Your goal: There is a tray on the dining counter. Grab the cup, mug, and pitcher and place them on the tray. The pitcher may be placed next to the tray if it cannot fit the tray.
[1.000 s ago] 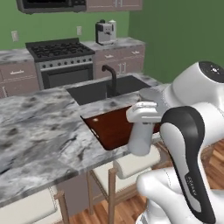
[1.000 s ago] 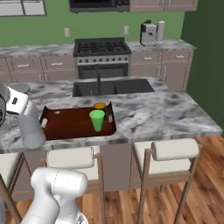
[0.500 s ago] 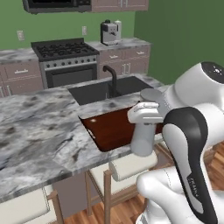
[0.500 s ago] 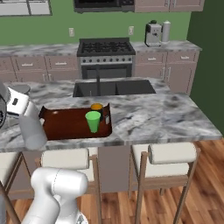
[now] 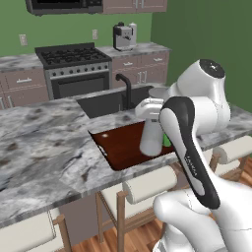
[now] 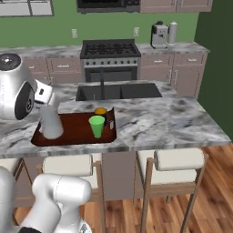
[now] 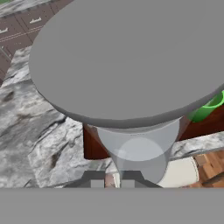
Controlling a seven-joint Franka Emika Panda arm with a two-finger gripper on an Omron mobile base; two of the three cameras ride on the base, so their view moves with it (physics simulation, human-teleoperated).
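The pale grey translucent pitcher (image 6: 51, 124) stands upright at the left end of the dark reddish-brown tray (image 6: 75, 136) on the dining counter (image 6: 164, 123). My gripper (image 6: 44, 94) is shut on its handle. I cannot tell whether its base touches the tray floor. The green cup (image 6: 96, 126) stands on the tray's right part, with an orange thing (image 6: 103, 114) just behind it. From the left, the pitcher (image 5: 150, 139) hangs over the tray (image 5: 120, 147) and the cup (image 5: 167, 141) peeks out behind it. The hand view looks down on the pitcher's rim (image 7: 127, 57), with the cup (image 7: 208, 109) beyond.
A black sink basin (image 6: 118, 91) with a faucet (image 5: 125, 88) lies behind the tray. Pale stools (image 6: 179, 159) stand under the counter's front edge. A stove (image 6: 109, 50) and a coffee machine (image 6: 159, 35) line the back wall.
Both base views have shifted a little, so the base has moved. The pitcher, held in the gripper, has come from the tray's left edge to stand over the tray.
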